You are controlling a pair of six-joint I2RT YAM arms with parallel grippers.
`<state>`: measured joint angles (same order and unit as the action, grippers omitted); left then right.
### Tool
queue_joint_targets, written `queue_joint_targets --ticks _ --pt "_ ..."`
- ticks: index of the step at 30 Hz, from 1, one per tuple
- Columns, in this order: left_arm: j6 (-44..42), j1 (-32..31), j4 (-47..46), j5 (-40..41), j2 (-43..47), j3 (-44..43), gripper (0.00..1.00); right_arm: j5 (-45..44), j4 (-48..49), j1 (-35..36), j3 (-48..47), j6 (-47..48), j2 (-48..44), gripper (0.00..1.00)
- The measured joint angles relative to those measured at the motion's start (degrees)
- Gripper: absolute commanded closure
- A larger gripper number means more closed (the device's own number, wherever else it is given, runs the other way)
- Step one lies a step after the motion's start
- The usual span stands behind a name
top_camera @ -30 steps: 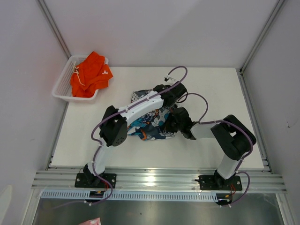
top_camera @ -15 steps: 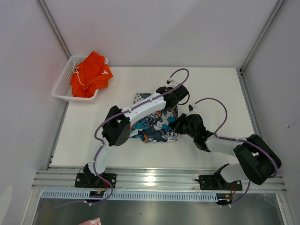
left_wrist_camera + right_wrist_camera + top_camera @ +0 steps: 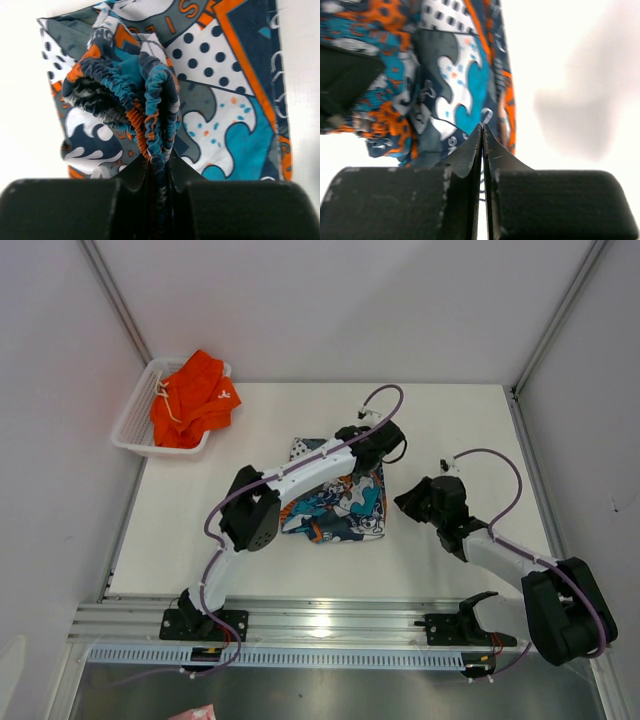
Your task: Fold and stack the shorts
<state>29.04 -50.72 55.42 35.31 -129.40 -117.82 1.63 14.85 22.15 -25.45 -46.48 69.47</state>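
Left wrist: printed shorts (image 3: 215, 95) waistband pinched in left end effector (image 3: 159, 166).

The first pair of shorts (image 3: 335, 512) lies near the middle of the tabletop (image 3: 190, 540). The left end effector (image 3: 368, 458) is on its far right corner. The right end effector (image 3: 403, 503) sits just to the right of that pair. The second pair of shorts (image 3: 192, 400) lies in the basket (image 3: 128, 430) at the tabletop's far left corner.
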Motion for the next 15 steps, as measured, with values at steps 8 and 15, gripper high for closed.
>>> queue_joint_targets --ticks 8,15 --pt "2.03 -1.84 -7.10 -5.46 0.00 0.92 0.03 0.09 -1.77 -3.28 2.34 0.28 -2.01 0.99" --pt "1.99 -3.48 -13.92 -16.63 0.94 2.14 0.01 0.46 -1.77 -5.68 2.93 1.14 -2.60 0.95"
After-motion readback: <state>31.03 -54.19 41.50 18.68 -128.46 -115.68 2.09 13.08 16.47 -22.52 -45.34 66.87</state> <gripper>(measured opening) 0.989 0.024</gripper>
